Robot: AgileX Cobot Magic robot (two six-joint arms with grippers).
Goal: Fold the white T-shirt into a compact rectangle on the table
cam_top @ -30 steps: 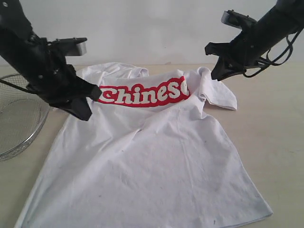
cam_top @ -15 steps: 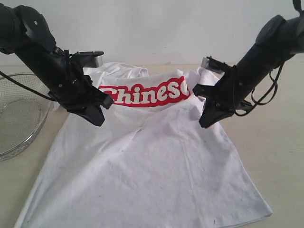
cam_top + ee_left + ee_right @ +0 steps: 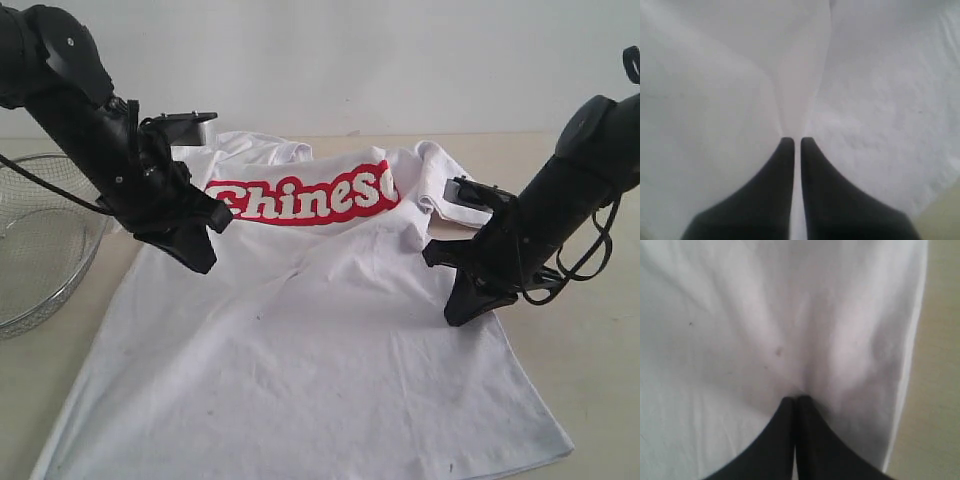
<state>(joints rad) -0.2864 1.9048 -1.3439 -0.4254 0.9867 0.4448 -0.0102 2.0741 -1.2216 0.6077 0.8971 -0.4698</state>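
Near: we see the white T-shirt [image 3: 330, 340] flat on the table [image 3: 590, 400], long axis running from hem to collar | Mid: right end effector [image 3: 462, 314] pressed together, pinching the shirt's side edge | Far: left end effector [image 3: 196, 257] shut and empty, hovering above the shirt near the red lettering [image 3: 300, 200], shirt body between them.

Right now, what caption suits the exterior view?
Left gripper hovers empty and right gripper pinches white cotton T-shirt with red lettering on pale beige table.
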